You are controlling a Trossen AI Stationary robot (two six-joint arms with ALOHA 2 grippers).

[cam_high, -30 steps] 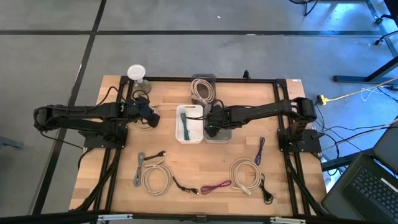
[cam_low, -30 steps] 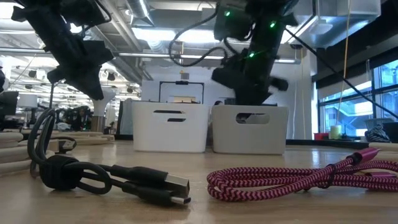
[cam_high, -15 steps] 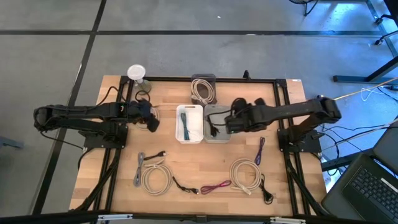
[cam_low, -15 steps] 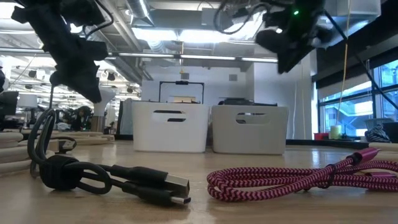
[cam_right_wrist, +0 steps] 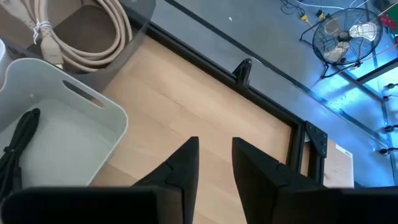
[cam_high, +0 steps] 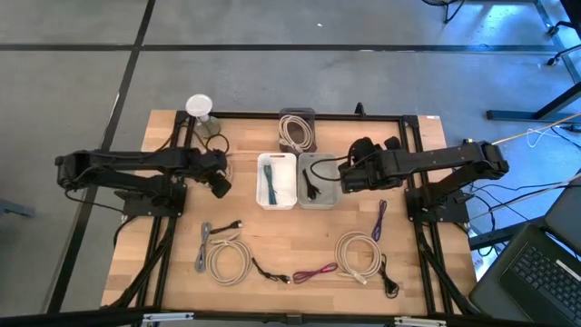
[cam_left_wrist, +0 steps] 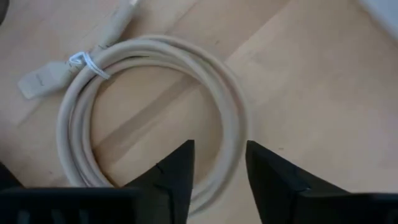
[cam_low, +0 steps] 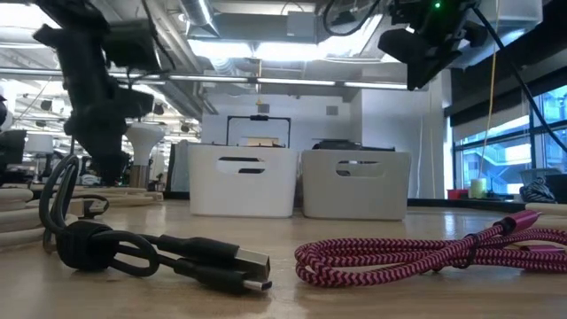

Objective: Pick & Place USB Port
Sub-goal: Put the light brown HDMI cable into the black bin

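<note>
My left gripper (cam_high: 219, 183) (cam_left_wrist: 219, 168) hangs open just above a beige coiled cable (cam_left_wrist: 230, 112) that lies flat on the wood left of the white bin (cam_high: 277, 181). One strand of the coil passes below the gap between the fingers, and I see no touch. My right gripper (cam_high: 349, 178) (cam_right_wrist: 215, 167) is open and empty, raised right of the grey bin (cam_high: 320, 169). A black cable (cam_high: 312, 186) (cam_right_wrist: 17, 149) lies on that bin's floor. The white bin holds a dark teal cable (cam_high: 270, 182).
A dark tray (cam_high: 297, 114) with a beige coil (cam_right_wrist: 93, 31) sits at the far edge, beside a white cup (cam_high: 200, 107). Several loose cables lie along the near side: beige coils (cam_high: 227, 262) (cam_high: 359, 252), a magenta one (cam_low: 425, 250), a black one (cam_low: 159, 250), a purple one (cam_high: 379, 219).
My right gripper has risen out of the grey bin and moved toward the table's right edge; the black cable now lies in that bin. My left gripper has moved down toward the beige coil and a little toward the near edge.
</note>
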